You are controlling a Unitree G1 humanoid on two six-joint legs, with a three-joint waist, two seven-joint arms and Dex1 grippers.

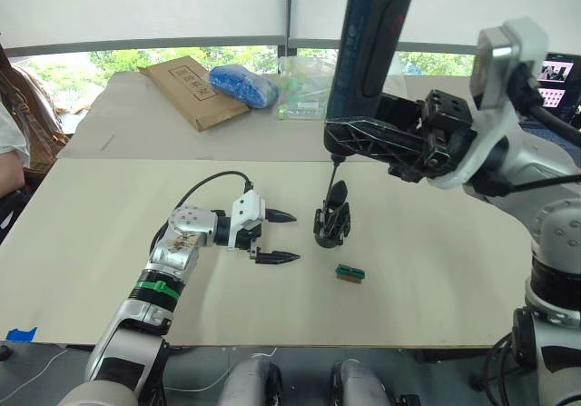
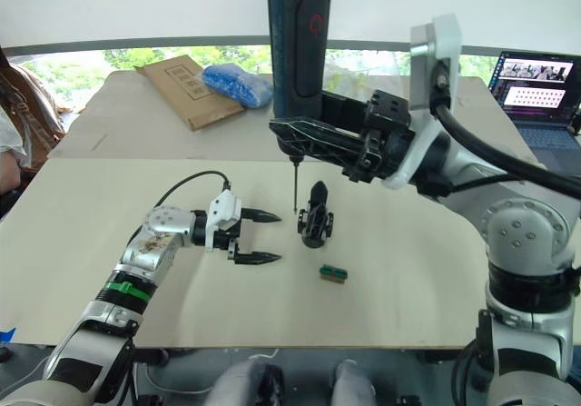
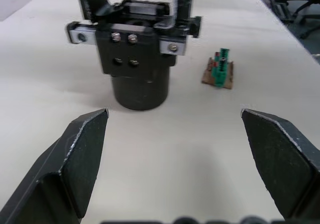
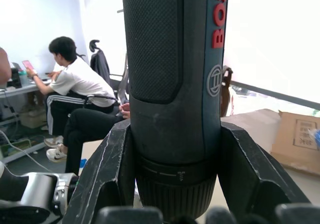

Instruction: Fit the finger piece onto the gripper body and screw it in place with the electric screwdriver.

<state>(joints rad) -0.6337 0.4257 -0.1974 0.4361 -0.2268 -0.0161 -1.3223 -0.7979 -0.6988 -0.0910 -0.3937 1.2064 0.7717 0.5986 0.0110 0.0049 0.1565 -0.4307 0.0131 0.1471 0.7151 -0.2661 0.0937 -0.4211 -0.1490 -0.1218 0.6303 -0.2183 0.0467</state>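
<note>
Right wrist view: the electric screwdriver (image 4: 172, 93) is seen clamped between the two black fingers (image 4: 107, 169) of the right gripper, one on each side of its barrel; a seated person (image 4: 80, 103) is visible in the room behind.
Right gripper (image 2: 313, 138): clenched on the electric screwdriver, which is held upright above the table (image 2: 436, 270), bit pointing down.
Screwdriver bit (image 2: 294, 186): its tip is held just beside the gripper body on the robot's left, near the upper part; contact cannot be told.
Gripper body (image 2: 315, 215): standing upright on its round base on the table, roughly at the centre, with one pointed black finger rising from the top.
Finger piece: it cannot be told apart from the gripper body's parts in these views.
Left gripper (image 1: 277, 236): released, jaws spread wide, nothing held; it lies low over the table, pointing toward the gripper body and near it without touching.
Left wrist view: the gripper body's screws and round base are seen straight ahead between the open fingers (image 3: 75, 159).
Green block (image 1: 349, 273): lying on the table near the gripper body, on the robot's side and slightly right, apart from it.
Rear table: a flat cardboard box (image 1: 191, 90), a blue bundle (image 1: 243, 84) and a clear plastic bag (image 1: 304, 88) are recorded.
Far right: an open laptop (image 2: 536, 97).
</note>
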